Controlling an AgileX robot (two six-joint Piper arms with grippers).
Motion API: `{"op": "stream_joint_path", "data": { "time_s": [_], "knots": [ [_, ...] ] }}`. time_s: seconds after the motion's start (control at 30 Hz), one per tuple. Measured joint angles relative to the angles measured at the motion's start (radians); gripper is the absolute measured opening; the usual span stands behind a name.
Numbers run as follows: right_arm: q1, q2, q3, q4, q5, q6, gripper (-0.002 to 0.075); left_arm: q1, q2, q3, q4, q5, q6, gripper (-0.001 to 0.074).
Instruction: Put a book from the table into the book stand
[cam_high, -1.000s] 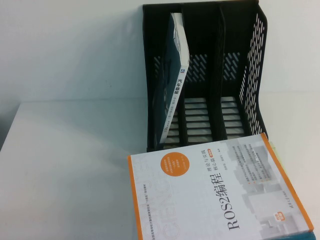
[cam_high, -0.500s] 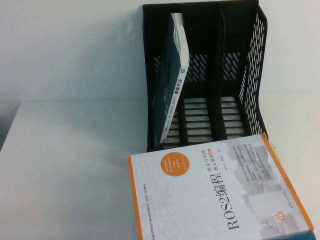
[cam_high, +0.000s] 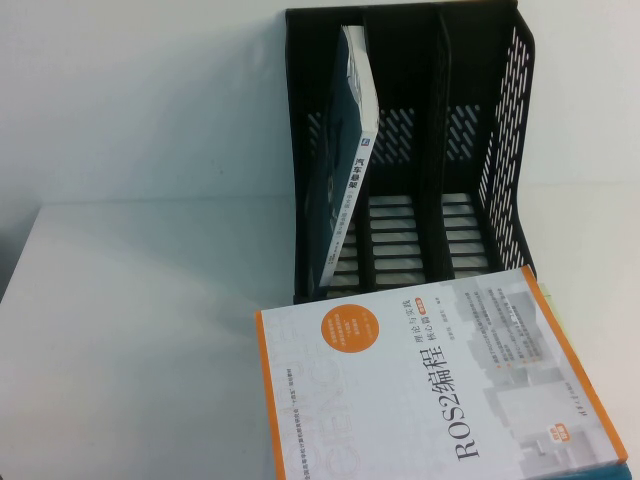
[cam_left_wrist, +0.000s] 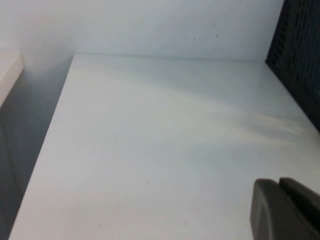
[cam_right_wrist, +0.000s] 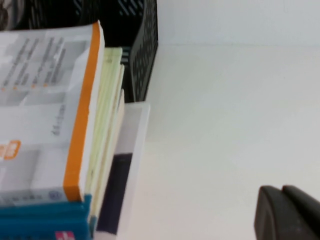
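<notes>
Nothing's changed in the last second: the book (cam_high: 430, 385) still lies just in front of the stand (cam_high: 500, 150), untouched, left gripper (cam_left_wrist: 287, 210) and right gripper (cam_right_wrist: 287, 212) look clenched, off it.

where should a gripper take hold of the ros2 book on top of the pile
Probably by its right short edge, coming from the right. The ROS2 book lies flat on a pile, cover up, so only edges can be pinched, and that orange-bordered edge faces bare table. The right gripper hangs over that side; the left gripper is over table left of the book stand.
</notes>
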Motion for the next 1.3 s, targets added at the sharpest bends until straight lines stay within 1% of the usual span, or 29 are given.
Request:
{"op": "stream_joint_path", "data": {
  "time_s": [0.1, 0.2, 0.3, 0.37, 0.47, 0.5, 0.57, 0.67, 0.77, 0.87, 1.07, 1.13, 1.3],
  "knots": [
    [0.000, 0.000, 0.009, 0.119, -0.066, 0.000, -0.0003, 0.000, 0.000, 0.000, -0.051, -0.086, -0.013, -0.0004],
    [0.000, 0.000, 0.009, 0.334, -0.220, 0.000, -0.0003, 0.000, 0.000, 0.000, -0.119, -0.187, -0.040, -0.0004],
    [0.000, 0.000, 0.009, 0.610, -0.438, 0.000, -0.0003, 0.000, 0.000, 0.000, -0.190, -0.252, -0.075, -0.0004],
    [0.000, 0.000, 0.009, 0.815, -0.599, 0.002, -0.0003, 0.000, 0.000, 0.000, -0.235, -0.261, -0.107, -0.0004],
    [0.000, 0.000, 0.009, 1.115, -0.846, 0.035, -0.0003, 0.000, 0.000, 0.000, -0.318, -0.284, -0.199, -0.0004],
    [0.000, 0.000, 0.009, 1.199, -0.922, 0.077, -0.0003, 0.000, 0.000, 0.000, -0.360, -0.293, -0.251, -0.0004],
    [0.000, 0.000, 0.009, 1.293, -1.112, 0.227, -0.0003, 0.000, 0.000, 0.000, -0.458, -0.313, -0.350, -0.0004],
    [0.000, 0.000, 0.009, 1.350, -1.358, 0.395, -0.0003, 0.000, 0.000, 0.000, -0.600, -0.351, -0.477, -0.0004],
    [0.000, 0.000, 0.009, 1.354, -1.450, 0.443, -0.0003, 0.000, 0.000, 0.000, -0.710, -0.388, -0.526, -0.0004],
    [0.000, 0.000, 0.009, 1.354, -1.462, 0.460, -0.0003, 0.000, 0.000, 0.000, -0.758, -0.403, -0.508, -0.0004],
    [0.000, 0.000, 0.009, 1.354, -1.466, 0.457, -0.0003, 0.000, 0.000, 0.000, -0.772, -0.407, -0.334, -0.0004],
    [0.000, 0.000, 0.009, 1.354, -1.466, 0.457, -0.0003, 0.000, 0.000, 0.000, -0.772, -0.383, -0.301, -0.0004],
    [0.000, 0.000, 0.009, 1.354, -1.466, 0.443, -0.0003, 0.000, 0.000, 0.000, -0.772, -0.304, -0.285, -0.0004]
  ]
}}
